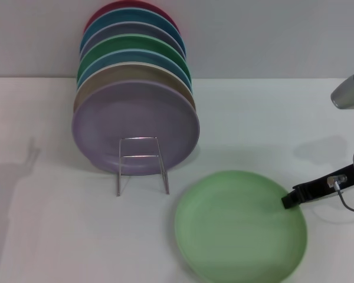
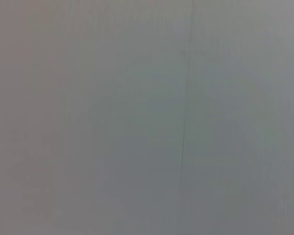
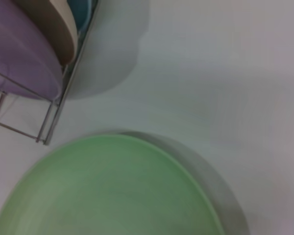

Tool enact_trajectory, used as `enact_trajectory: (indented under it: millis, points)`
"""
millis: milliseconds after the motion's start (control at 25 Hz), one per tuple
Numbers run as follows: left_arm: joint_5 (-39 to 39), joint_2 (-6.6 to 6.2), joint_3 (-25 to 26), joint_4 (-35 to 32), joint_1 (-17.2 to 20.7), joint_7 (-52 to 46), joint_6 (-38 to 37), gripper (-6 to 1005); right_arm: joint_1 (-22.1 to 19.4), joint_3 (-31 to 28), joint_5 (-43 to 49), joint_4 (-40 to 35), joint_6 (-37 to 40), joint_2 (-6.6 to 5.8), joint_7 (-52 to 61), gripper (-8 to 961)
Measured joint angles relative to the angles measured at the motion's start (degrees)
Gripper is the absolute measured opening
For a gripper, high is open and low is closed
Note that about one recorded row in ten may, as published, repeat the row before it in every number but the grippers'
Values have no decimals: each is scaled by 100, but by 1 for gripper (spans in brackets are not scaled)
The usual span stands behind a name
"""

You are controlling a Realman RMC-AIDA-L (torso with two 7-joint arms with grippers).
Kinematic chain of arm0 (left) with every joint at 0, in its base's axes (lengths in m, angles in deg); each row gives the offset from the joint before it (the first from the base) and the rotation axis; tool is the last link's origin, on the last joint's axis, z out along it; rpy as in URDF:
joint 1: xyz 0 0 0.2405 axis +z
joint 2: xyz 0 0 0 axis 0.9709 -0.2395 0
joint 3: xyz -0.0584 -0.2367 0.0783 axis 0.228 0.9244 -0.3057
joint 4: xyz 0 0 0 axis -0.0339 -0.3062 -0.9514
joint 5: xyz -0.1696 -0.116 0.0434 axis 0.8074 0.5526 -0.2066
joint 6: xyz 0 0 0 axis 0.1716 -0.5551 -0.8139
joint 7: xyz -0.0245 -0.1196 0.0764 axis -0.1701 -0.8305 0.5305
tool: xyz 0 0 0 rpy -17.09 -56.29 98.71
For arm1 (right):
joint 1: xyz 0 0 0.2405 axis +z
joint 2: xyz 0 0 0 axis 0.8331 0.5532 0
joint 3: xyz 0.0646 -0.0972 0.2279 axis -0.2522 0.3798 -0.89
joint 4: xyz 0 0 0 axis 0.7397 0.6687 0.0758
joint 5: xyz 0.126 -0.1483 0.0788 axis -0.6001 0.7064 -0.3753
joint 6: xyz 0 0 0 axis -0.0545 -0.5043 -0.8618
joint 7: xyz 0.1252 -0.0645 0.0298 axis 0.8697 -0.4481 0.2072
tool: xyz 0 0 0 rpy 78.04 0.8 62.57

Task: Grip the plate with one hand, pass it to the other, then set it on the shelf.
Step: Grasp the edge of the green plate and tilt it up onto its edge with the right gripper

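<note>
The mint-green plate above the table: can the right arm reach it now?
Yes. The right gripper is already at the right rim of the mint-green plate, which it holds raised off the white table. Nothing stands between them; the rack is off to the left.

Right arm: silver-grey casing, black gripper

The right arm (image 1: 349, 93) shows rounded silver-grey segments with a dark joint band at the frame's edge. Its right gripper (image 1: 290, 201) is a slim black bar carrying a small pale fitting, with a thin grey cable looping beside it.
</note>
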Motion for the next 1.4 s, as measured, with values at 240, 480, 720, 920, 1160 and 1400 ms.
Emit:
enact_trajectory:
  millis: [240, 480, 720, 920, 1160, 1400]
  points:
    - [0, 0, 8, -2, -16, 0, 0, 846, -34, -52, -31, 332, -181, -7, -269, 32]
    - [1, 0, 69, 21, -23, 0, 1, 845, -103, -66, -34, 1056, -445, -36, -444, 33]
    - [1, 0, 69, 40, -26, 0, 1, 844, -131, -18, 41, 1512, -566, -55, -492, 33]
    - [1, 0, 69, 46, -42, 0, 1, 846, -111, -9, 154, 1905, -722, -63, -516, 32]
    - [0, 6, 69, 47, -42, 0, 1, 845, -137, -6, 494, 2491, -887, -74, -486, 28]
    - [0, 9, 69, 46, -42, 0, 1, 844, -148, 91, 1030, 3074, -949, -28, -445, 25]
